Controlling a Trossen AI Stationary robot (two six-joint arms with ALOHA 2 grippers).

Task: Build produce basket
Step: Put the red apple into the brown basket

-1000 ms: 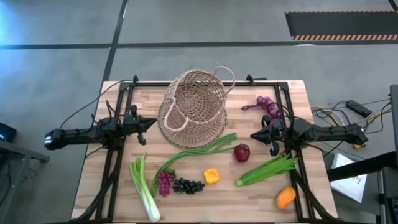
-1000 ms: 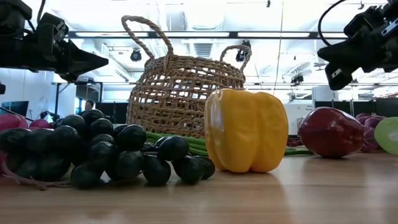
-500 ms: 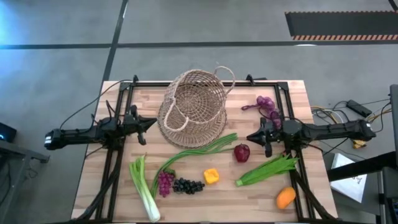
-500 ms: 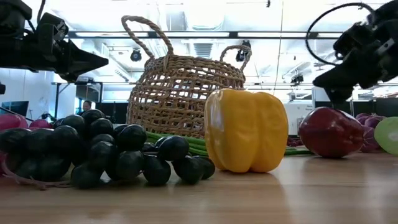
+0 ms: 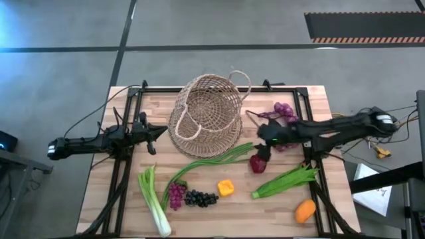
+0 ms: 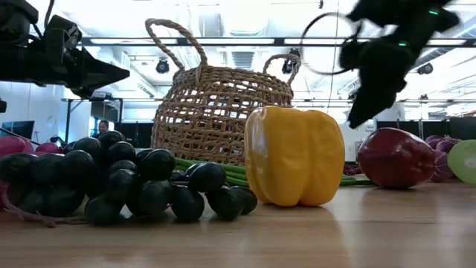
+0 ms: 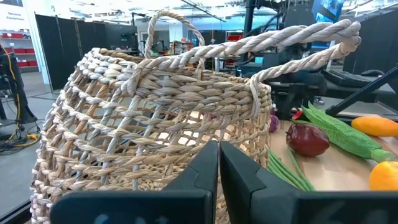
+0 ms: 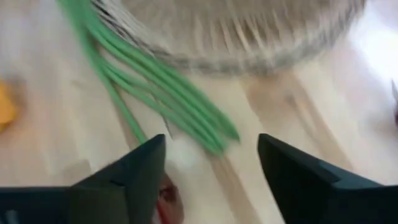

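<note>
The right gripper (image 5: 263, 145) hangs with fingers (image 8: 134, 168) parted and empty just above the red apple (image 5: 257, 162), long green onions (image 5: 211, 159) ahead of them. The left gripper (image 5: 154, 131), fingers (image 7: 204, 168) pressed together, faces the wicker basket (image 5: 207, 114) on the worktop (image 5: 99, 189).

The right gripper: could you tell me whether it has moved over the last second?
Yes. In the high view the right gripper has swung inward from the table's right side toward the basket, now above the red apple, open.
</note>
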